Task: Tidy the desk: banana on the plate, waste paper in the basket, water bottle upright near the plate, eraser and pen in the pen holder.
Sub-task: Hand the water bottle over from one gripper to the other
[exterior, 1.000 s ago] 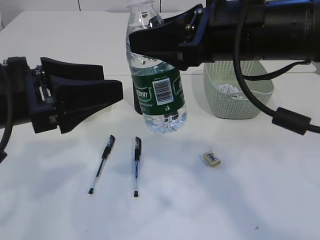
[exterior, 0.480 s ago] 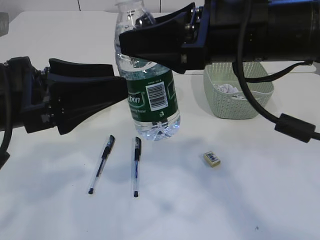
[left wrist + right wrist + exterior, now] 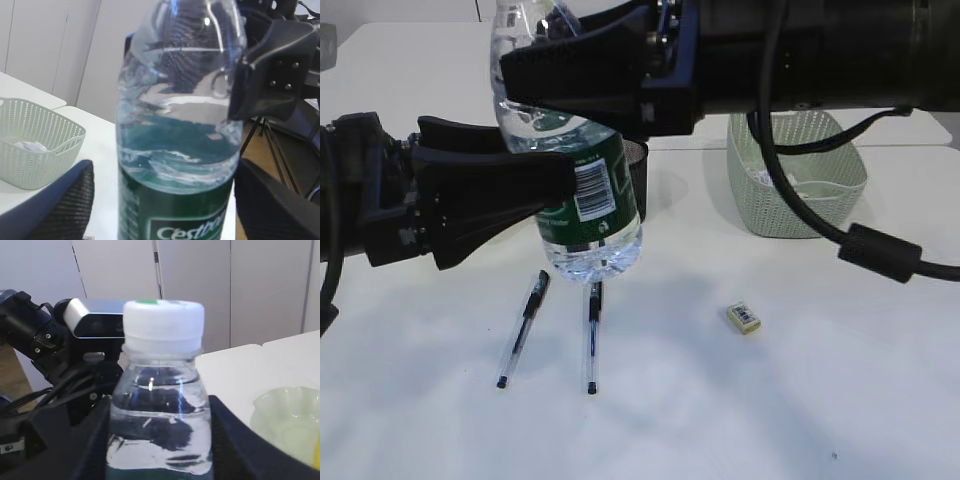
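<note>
The right gripper (image 3: 555, 80) is clamped on the upper part of the water bottle (image 3: 588, 205), holding it upright above the table (image 3: 800, 400), over the two pens (image 3: 592, 330). The left gripper (image 3: 525, 185) stands wide open with its fingers flanking the bottle's body, not visibly squeezing it. The eraser (image 3: 744, 318) lies near the basket (image 3: 795, 175)

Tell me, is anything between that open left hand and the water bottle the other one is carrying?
Nothing visible. The water bottle, held near its top by the right hand, already sits between the spread fingers of the left hand. A gap shows only on the left side of it in the left wrist view.
</note>
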You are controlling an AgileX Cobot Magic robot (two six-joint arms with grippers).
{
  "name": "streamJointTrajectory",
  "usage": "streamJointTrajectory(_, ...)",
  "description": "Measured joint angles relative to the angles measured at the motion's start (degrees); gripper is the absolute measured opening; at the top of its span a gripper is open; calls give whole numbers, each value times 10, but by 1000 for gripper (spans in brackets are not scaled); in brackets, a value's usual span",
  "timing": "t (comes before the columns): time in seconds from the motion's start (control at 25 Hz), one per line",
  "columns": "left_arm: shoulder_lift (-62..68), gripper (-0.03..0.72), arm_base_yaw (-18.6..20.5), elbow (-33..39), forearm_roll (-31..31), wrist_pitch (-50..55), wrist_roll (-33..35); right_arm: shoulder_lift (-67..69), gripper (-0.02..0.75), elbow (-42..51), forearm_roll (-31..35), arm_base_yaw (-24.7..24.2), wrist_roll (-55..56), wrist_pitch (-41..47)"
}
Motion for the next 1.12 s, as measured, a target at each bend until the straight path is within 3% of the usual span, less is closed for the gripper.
streamJointTrajectory(0.48,0,604,0,0,4,-3,0,31,374,-21,0,28,-2,11)
streamJointTrajectory(0.92,0,433,-1,0,5,-6,0,31,371,-21,0,28,-3,11)
streamJointTrajectory(1.12,0,408,-1,0,5,4,-1,31,382,-21,-1,28,-5,10)
